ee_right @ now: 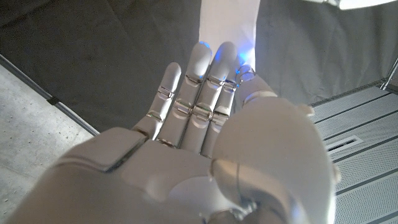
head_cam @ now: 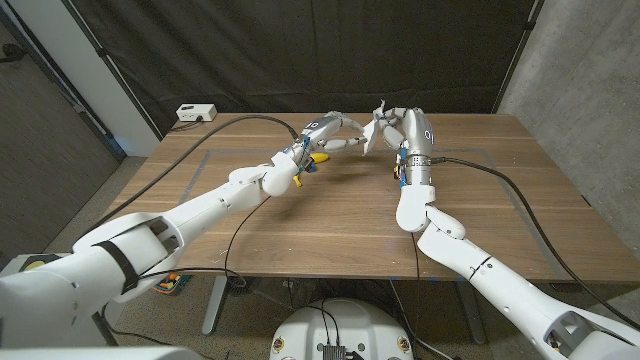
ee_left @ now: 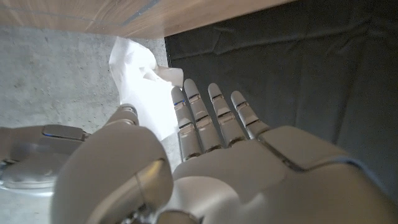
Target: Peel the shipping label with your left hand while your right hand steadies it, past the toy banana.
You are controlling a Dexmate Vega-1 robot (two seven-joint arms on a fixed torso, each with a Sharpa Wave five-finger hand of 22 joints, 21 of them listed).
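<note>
In the upper middle of the head view, both hands are raised above the far part of the wooden table point(head_cam: 330, 215), and the shipping label point(head_cam: 378, 124) is seen between them as a small white crumpled sheet held off the surface. The right hand point(head_cam: 400, 128) is closed on the label from the right side of the frame; in the right wrist view its fingers point(ee_right: 205, 93) are laid together along a white strip that runs up to the top edge. The left hand point(head_cam: 335, 128) is reached in from the left with its fingertips at the sheet, and in the left wrist view the fingers point(ee_left: 211, 118) are held straight and close together against the white paper point(ee_left: 146, 93), with the thumb alongside; the paper is not pinched there, as the hand is opening. The toy banana point(head_cam: 318, 157) is seen just below the left wrist, near the table surface. The label is judged to be passing from the left hand to the right, with the layers not yet visibly parted. A full release by the left hand is called for next, followed by a draw back that leaves the label in the right hand.
</note>
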